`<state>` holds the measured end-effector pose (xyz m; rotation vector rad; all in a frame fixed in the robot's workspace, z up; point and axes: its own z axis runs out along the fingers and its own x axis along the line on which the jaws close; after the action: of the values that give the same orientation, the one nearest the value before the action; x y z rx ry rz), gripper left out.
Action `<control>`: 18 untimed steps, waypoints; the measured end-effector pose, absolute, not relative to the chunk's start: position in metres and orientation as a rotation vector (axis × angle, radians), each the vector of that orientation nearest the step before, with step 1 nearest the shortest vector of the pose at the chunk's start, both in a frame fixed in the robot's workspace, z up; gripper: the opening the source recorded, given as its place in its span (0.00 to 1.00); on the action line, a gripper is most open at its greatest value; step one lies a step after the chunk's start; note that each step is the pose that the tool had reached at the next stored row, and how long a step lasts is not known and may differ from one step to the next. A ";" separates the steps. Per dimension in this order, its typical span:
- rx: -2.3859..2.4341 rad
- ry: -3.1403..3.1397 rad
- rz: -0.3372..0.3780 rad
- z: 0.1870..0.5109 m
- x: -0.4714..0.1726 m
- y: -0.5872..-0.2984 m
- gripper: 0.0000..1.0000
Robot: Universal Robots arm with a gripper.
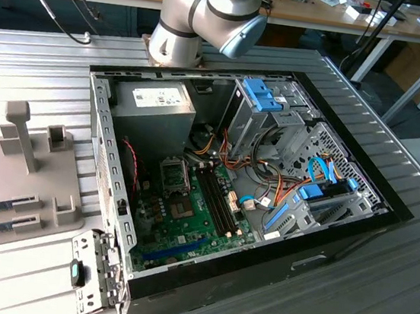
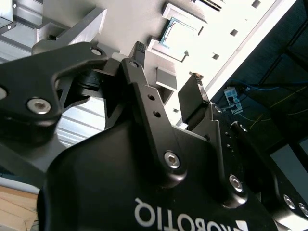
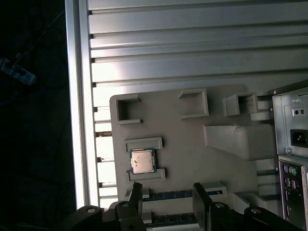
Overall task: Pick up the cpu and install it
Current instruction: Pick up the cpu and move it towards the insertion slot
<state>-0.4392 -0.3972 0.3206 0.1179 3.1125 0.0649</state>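
The gripper [image 3: 168, 188] hangs open and empty in the first wrist view, its two black fingers [image 3: 136, 195] spread wide above a grey tray [image 3: 187, 149] that sits on a ribbed metal table [image 3: 192, 48]. The cpu [image 3: 142, 160], a small square chip with a silvery top, lies flat in its nest on that tray, apart from the fingers and untouched. Taking the fingers' reach as twelve o'clock, the chip lies at about eleven: just ahead of the fingertips and off centre, nearer one finger than the other, so the open jaws do not straddle it. Being square, the chip has no long axis, and its edges run square to the line on which the jaws close. Two grey lips [image 3: 143, 143] hold its near and far edges and leave bare the two sides that face the fingers. How high the gripper stands over the chip cannot be judged. In the exterior view the tray lies at nine o'clock from the open computer case [image 1: 313, 250] and the arm [image 1: 212, 12] rises at the case's twelve o'clock. The black socket [image 1: 175, 174] on the green board [image 1: 185, 231] inside looks unfilled, well apart from the chip.
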 end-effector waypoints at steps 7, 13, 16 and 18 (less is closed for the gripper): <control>0.118 3.113 0.065 0.320 -0.439 -0.397 0.54; 0.118 3.113 0.065 0.317 -0.439 -0.397 0.54; 0.118 3.113 0.065 0.316 -0.439 -0.397 0.54; 0.118 3.112 0.065 0.315 -0.439 -0.397 0.54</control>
<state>-0.4394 -0.3973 0.3152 0.1179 3.1125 0.0650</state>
